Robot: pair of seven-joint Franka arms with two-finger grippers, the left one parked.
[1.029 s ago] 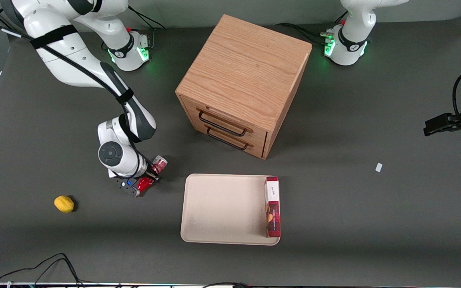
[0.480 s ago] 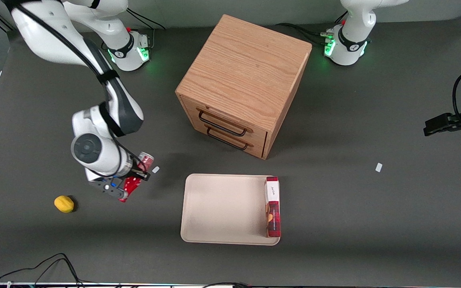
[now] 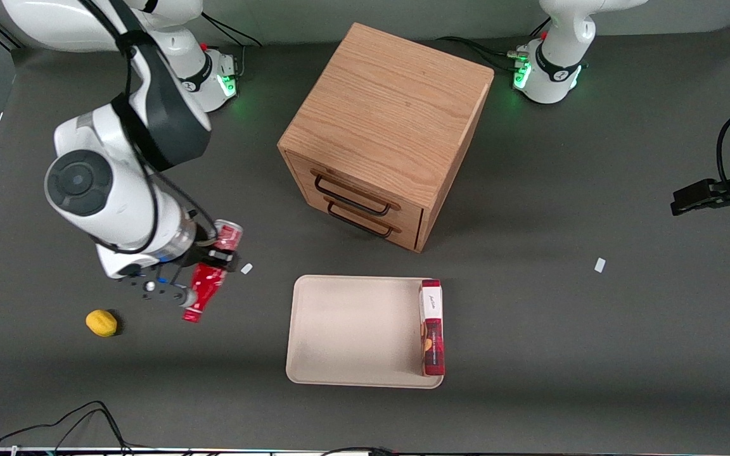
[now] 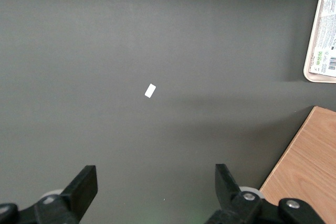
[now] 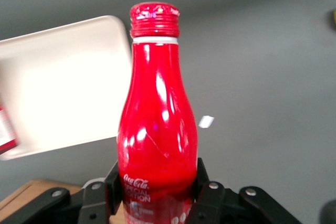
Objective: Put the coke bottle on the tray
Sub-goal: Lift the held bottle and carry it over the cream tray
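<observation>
Right arm's end effector (image 3: 203, 269) is clamped on the lower body of the coke bottle (image 3: 208, 278), fingers (image 5: 207, 195) pressed against both sides. Bottle is held up off the dark worktop (image 3: 530, 329), tilted, cap pointing twd the front camera. It's beside the beige tray (image 3: 352, 329), apart from it, twd the working arm's end. A red-and-white box (image 3: 432, 327) lies in the tray.
</observation>
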